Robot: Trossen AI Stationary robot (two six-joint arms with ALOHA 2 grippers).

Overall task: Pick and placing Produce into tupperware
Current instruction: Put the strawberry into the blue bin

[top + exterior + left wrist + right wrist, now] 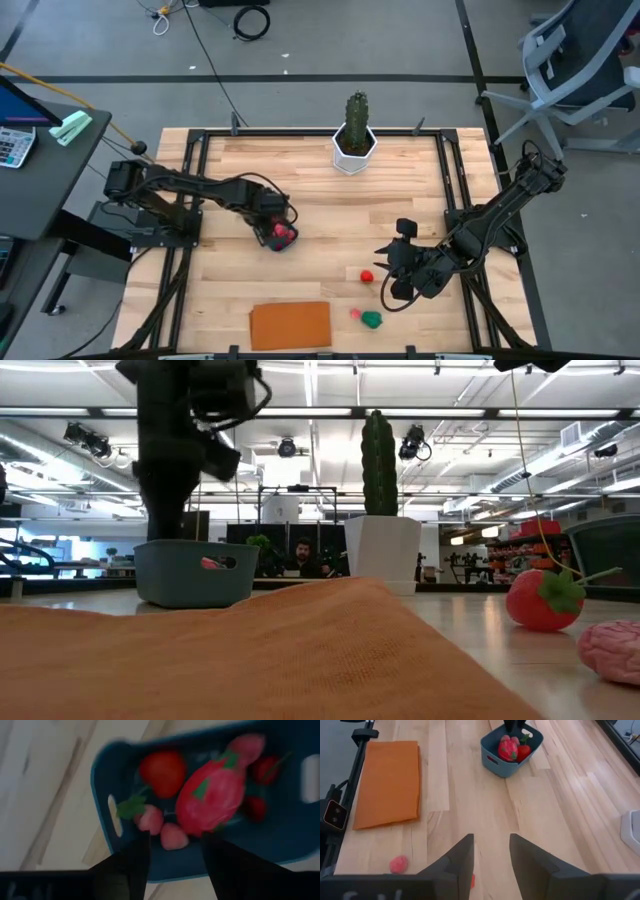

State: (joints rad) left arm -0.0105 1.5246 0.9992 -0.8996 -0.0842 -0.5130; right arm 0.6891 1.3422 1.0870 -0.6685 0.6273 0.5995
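Fingers of my left gripper (172,855) stand apart and hold nothing; they hang directly over the tupperware (279,236), which sits on the table (320,180) to the left of the cactus (355,115) and nearer to the front edge. Inside the tupperware I see a big pink dragon fruit (210,797), a red round fruit (162,767) and some smaller pink pieces (162,827). I judge that a piece was just let go there, so this arm now needs only to rise clear.

On the right of the tupperware, my right gripper (397,270) waits high over the table with its fingers apart and empty. Near it lie the remaining produce: a strawberry (367,274), a pink piece (354,314) and a green piece (372,320). The next move, I think, is to lower the right gripper on the strawberry and close.

From the table-level camera the orange cloth (230,650) hides most of the table, and I cannot tell what the pink and green pieces are.
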